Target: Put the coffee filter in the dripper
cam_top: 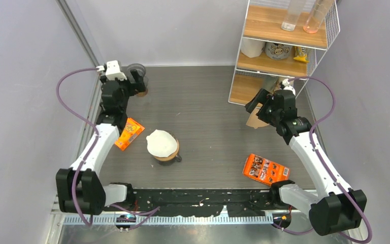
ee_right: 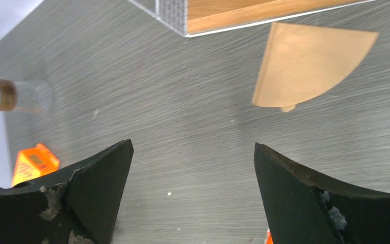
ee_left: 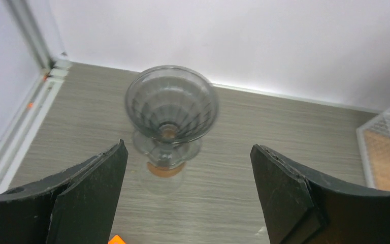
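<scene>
Coffee filter (ee_right: pixel 310 66), brown, lies flat on the grey wood-grain counter (ee_right: pixel 183 101), upper right of the right wrist view, just beside the wire shelf (ee_right: pixel 223 12). Glass dripper (ee_left: pixel 171 109) stands by the white back wall (ee_left: pixel 233 40). Left gripper (ee_left: pixel 188 150) and right gripper (ee_right: pixel 193 147) both gape wide, holding nothing.

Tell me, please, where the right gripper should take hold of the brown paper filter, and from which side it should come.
Take the curved edge of the brown paper filter, coming down from the side away from the shelf. The filter lies flat with its point toward that shelf, so the curve is probably the freest part. The right gripper is open and ready for it.
</scene>
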Robot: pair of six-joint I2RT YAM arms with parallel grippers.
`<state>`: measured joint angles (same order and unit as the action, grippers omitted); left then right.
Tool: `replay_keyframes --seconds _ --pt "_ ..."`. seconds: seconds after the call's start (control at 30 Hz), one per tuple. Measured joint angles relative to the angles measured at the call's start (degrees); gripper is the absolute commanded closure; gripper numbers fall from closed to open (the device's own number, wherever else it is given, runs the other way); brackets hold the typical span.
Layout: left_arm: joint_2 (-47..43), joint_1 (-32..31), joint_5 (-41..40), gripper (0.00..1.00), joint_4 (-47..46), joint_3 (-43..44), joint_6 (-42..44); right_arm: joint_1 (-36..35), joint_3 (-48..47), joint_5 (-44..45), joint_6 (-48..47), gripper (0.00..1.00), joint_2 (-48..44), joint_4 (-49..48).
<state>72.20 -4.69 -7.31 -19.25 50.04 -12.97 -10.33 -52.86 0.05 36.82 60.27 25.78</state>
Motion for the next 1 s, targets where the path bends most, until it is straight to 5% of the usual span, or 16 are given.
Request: replay_keyframes --seconds 0.17,0.43,0.73,1.0 --pt "-5.7 -0.04 7.76 0.01 12.35 7.56 -4.66 0.07 0.02 6.45 -5.11 0.04 1.77 1.4" --pt "-18.32 -2.99 18.12 0.0 15.72 -1.05 -8.52 0.07 0.02 9.66 -11.65 0.05 11.87 -0.92" --pt "-18.23 -3.54 18.82 0.01 20.35 -3.87 -7.93 1.09 -7.54 9.92 -12.57 0.0 33.31 -2.64" --pt "-18.47 -3.54 17.64 0.0 20.24 -5.09 -7.41 2.27 -10.4 9.86 -10.16 0.08 42.49 -4.37"
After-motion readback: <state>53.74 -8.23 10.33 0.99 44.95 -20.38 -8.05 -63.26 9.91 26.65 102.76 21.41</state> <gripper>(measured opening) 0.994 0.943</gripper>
